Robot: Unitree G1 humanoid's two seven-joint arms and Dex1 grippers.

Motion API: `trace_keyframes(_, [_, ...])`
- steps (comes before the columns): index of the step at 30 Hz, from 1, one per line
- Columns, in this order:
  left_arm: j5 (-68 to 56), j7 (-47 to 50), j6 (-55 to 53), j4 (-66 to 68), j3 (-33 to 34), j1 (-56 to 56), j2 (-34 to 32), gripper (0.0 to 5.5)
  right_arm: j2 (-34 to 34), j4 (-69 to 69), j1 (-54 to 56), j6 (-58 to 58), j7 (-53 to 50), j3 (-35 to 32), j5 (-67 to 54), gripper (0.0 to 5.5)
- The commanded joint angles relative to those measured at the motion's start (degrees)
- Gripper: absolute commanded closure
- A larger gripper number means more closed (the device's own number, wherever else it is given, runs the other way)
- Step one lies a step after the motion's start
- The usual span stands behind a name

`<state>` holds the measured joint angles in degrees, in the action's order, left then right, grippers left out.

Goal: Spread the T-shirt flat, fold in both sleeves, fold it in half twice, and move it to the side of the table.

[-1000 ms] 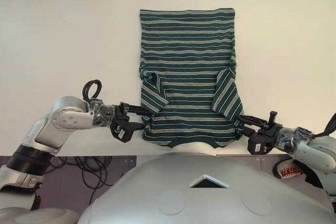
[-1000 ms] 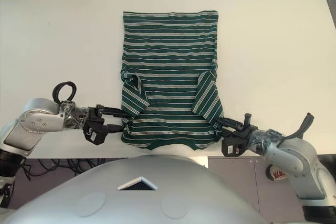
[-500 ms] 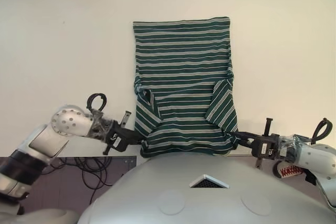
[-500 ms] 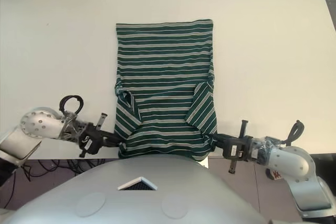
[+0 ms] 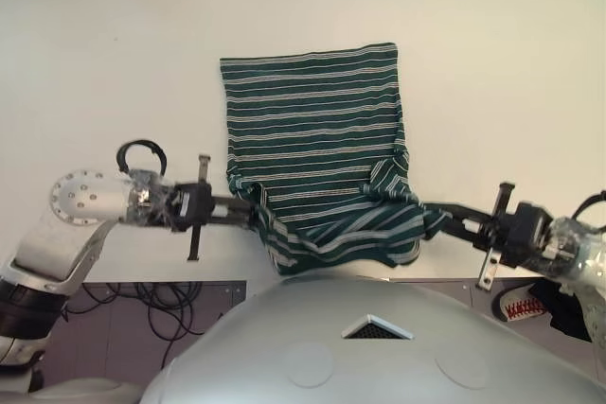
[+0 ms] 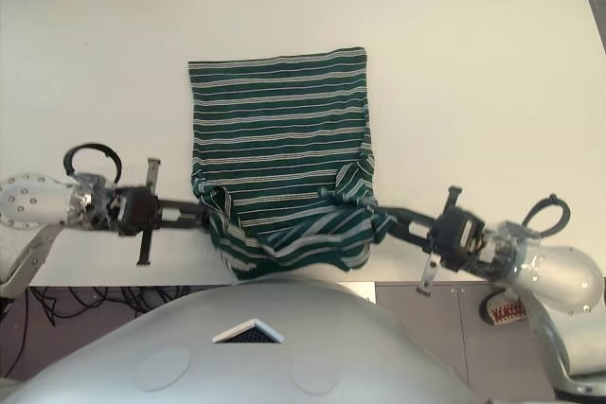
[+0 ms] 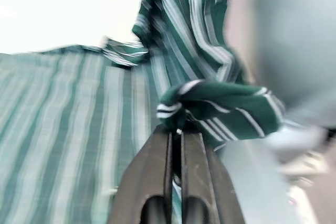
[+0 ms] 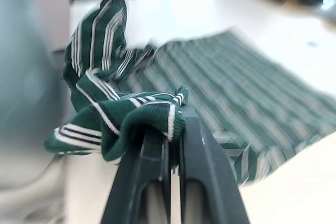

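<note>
Slippage is the worry: the T-shirt [image 5: 312, 130] lies on the table [image 5: 104, 73], its near corners pinched in the left claw [image 5: 249, 214] and right claw [image 5: 433, 217] and lifted. Uneven travel could skew the fold; a thin pinch may let a corner drop crooked.

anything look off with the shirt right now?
Yes. The green white-striped T-shirt lies skewed on the white table, its far hem slanted. Its near end is lifted and bunched, sagging unevenly between the left jaws and right jaws, both shut on the cloth.
</note>
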<state>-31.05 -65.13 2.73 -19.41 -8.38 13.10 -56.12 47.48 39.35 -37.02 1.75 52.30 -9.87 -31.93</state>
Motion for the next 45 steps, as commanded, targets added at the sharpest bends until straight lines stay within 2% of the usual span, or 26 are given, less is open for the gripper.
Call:
trace_keyframes(1, [1.11, 6.86, -5.15, 4.47, 3.16, -4.02, 4.73, 5.49, -4.06, -5.86, 14.35, 5.59, -4.90, 6.09, 3.03, 5.50])
trace_keyframes(5, [6.03, 14.55, -8.94, 11.20, 4.48, -10.15, 9.34, 5.49, -7.76, -16.66, 28.99, 11.83, -7.55, 10.28, 4.37, 5.50])
trace_keyframes(11, [9.70, 22.35, -15.85, 22.33, 4.99, -20.74, 16.51, 5.49, -12.86, -32.71, 45.21, 17.21, -7.56, 14.88, 7.27, 5.50])
trace_keyframes(16, [12.83, 23.22, -17.07, 35.74, 3.68, -29.21, 22.18, 5.49, -16.90, -47.74, 54.29, 17.52, -5.98, 17.63, 11.02, 5.50])
trace_keyframes(22, [16.53, 23.87, -17.34, 49.37, 3.10, -37.47, 28.41, 5.49, -22.95, -64.38, 62.83, 15.94, -6.96, 16.78, 14.10, 5.50])
trace_keyframes(23, [17.20, 23.92, -17.28, 51.10, 3.11, -38.05, 28.76, 5.50, -23.81, -66.96, 64.02, 15.71, -7.41, 16.31, 14.54, 5.17])
trace_keyframes(28, [18.18, 24.54, -18.08, 58.90, 4.52, -41.10, 31.08, 5.50, -27.66, -77.40, 69.40, 15.57, -8.73, 11.72, 13.14, 4.46])
trace_keyframes(31, [16.28, 26.48, -21.35, 63.42, 7.85, -43.94, 32.46, 5.50, -29.48, -81.98, 71.74, 18.29, -9.07, 7.96, 10.89, 4.02])
trace_keyframes(34, [11.75, 29.51, -26.54, 70.16, 14.79, -48.11, 33.31, 5.50, -30.20, -89.92, 75.91, 22.99, -12.25, 1.04, 6.82, 4.02])
trace_keyframes(36, [8.90, 31.22, -29.02, 73.87, 19.23, -50.56, 33.34, 5.50, -29.89, -94.32, 77.70, 23.86, -14.50, -1.33, 6.49, 4.02])
trace_keyframes(40, [3.96, 33.50, -34.41, 78.07, 26.30, -53.59, 33.01, 5.50, -29.77, -98.07, 78.43, 23.11, -16.09, -1.63, 8.92, 4.02])
trace_keyframes(43, [2.83, 34.60, -36.59, 78.21, 28.60, -54.10, 33.21, 5.50, -29.91, -98.35, 78.05, 21.50, -16.68, -0.49, 11.13, 4.02])
trace_keyframes(45, [2.79, 35.08, -37.09, 77.80, 29.16, -54.18, 33.49, 5.50, -30.36, -95.98, 76.58, 16.42, -16.81, 1.78, 14.31, 4.02])
